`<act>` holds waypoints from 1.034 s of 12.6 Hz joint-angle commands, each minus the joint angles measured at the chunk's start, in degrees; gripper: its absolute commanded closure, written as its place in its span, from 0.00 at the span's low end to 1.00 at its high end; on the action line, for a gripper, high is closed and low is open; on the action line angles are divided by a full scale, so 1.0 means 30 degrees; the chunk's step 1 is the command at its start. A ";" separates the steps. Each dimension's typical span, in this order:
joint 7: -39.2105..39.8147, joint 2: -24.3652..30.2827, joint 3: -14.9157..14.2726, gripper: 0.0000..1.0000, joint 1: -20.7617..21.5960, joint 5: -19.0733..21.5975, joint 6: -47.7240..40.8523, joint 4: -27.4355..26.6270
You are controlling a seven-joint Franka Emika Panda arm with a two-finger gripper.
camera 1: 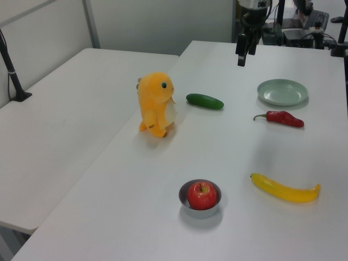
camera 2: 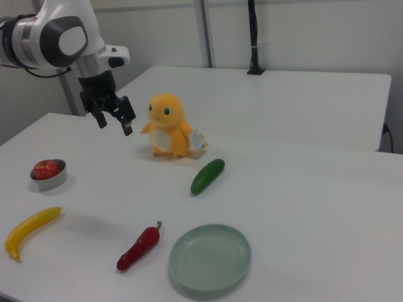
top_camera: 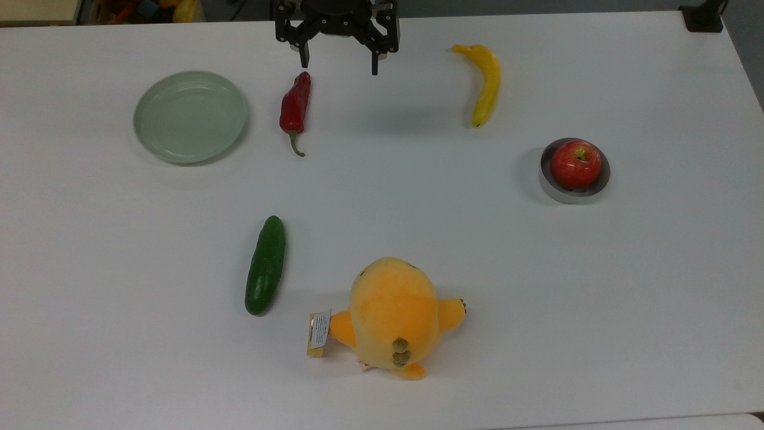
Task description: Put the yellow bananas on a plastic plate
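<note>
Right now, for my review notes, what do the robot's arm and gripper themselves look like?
The arm is glossy white with rounded, bulbous links, grey bands at the joints and a round grey cap on its side. It ends in a black gripper, angular and open-framed with visible linkages in the top view; its two jaws are slim, straight and black. No markings are legible.

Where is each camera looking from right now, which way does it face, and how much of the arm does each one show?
Top view: overhead, looking down on the table; the open tool pokes in at the top edge.
Left view: low, from the apple end, facing the plate; the tool hangs at the far end.
Right view: low, from the plate side, facing the plush toy; the white arm and the tool show.
All three share the banana.
</note>
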State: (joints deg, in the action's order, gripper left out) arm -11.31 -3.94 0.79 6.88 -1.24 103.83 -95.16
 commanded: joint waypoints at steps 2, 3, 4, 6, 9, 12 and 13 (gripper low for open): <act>0.0518 0.0406 -0.0439 0.00 0.0345 0.0383 -0.0362 -0.0244; 0.0576 0.0377 -0.0439 0.00 0.0345 0.0383 -0.0332 -0.0273; 0.0577 0.0376 -0.0439 0.00 0.0316 0.0383 -0.0303 -0.0244; 0.0577 0.0376 -0.0439 0.00 0.0286 0.0354 -0.0186 -0.0244; 0.0606 0.0406 -0.0439 0.00 0.0345 0.0383 -0.0303 -0.0273; 0.0606 0.0406 -0.0439 0.00 0.0316 0.0383 -0.0274 -0.0244; 0.0606 0.0406 -0.0439 0.00 0.0344 0.0383 -0.0303 -0.0273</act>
State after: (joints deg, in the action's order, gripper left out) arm -11.27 -3.86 0.70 6.88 -1.24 103.83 -95.15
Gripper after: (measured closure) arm 0.000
